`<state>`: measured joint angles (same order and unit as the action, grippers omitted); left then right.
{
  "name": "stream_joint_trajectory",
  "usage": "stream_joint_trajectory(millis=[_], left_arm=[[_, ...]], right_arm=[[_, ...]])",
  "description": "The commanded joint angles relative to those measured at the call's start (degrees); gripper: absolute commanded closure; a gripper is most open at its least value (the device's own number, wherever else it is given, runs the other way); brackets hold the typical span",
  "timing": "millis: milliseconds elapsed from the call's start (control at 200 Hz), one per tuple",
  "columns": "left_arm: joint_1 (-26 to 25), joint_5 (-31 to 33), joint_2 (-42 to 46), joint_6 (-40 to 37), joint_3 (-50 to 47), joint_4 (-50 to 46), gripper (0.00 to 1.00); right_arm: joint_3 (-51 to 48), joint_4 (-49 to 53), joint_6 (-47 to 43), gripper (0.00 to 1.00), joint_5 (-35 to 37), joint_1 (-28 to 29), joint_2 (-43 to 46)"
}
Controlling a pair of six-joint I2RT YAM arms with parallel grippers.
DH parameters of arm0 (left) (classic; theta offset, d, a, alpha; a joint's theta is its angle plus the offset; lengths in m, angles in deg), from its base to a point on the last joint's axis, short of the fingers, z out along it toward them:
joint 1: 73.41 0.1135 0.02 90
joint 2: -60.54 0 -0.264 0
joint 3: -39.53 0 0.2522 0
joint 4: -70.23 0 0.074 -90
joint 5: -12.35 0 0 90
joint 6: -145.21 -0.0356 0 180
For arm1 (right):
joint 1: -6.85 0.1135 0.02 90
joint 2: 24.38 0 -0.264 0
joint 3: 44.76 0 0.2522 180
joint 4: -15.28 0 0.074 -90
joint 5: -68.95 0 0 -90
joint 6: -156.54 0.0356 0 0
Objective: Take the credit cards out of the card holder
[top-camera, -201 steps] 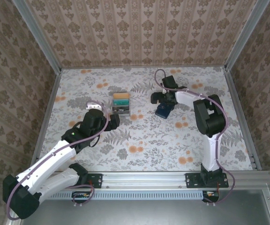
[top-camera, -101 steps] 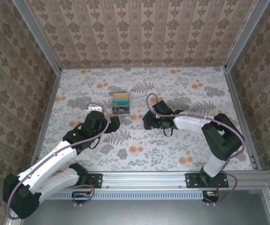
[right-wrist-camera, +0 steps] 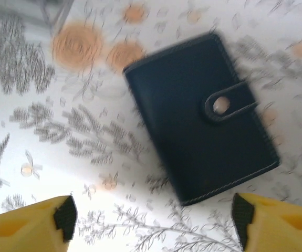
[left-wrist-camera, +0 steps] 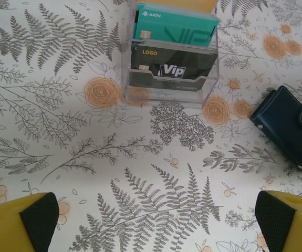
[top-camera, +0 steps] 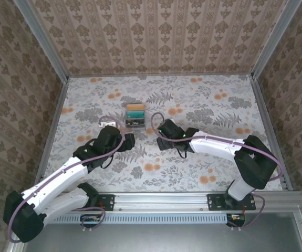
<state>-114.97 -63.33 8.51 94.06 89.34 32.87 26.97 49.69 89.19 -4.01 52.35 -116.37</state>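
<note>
The card holder is a dark navy wallet lying flat on the table, its snap tab fastened, so its inside is hidden. It also lies at the right edge of the left wrist view. My right gripper is open just short of the wallet's near edge, not touching it; from above the gripper hovers over that spot. A teal credit card, a dark "Vip" card and a yellow card stand in a clear rack. My left gripper is open over bare tablecloth, near the rack.
The clear slotted rack stands just left of the wallet, about a card's width away. Metal rails and patterned walls enclose the table. Open floral tablecloth stretches to the right and back.
My right arm swung left from the back middle towards the rack, and the wallet left its old spot and now lies close to the rack. The left gripper barely moved.
</note>
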Motion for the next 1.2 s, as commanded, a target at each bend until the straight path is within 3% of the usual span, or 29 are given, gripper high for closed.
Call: stream_joint_trajectory(millis=[0, 185, 970, 1190], left_arm=[[-1.07, -0.3, -0.31, 1.51, -0.97, 1.09, 0.0], [-2.18, -0.83, -1.06, 0.57, -0.14, 0.85, 0.0], [-2.91, -0.87, -0.63, -0.53, 0.35, -0.06, 0.0], [-2.92, -1.01, -0.62, -0.6, 0.46, -0.16, 0.0]], right_arm=[[6.0, 6.93, -7.96, 0.29, 3.81, -2.51, -4.21], [12.56, 9.49, -13.0, 0.44, 1.0, -6.12, -10.67], [17.85, 10.56, -15.76, 0.45, -1.72, -9.99, -20.91], [17.76, 10.45, -16.55, 0.72, -3.11, -9.99, -21.69]])
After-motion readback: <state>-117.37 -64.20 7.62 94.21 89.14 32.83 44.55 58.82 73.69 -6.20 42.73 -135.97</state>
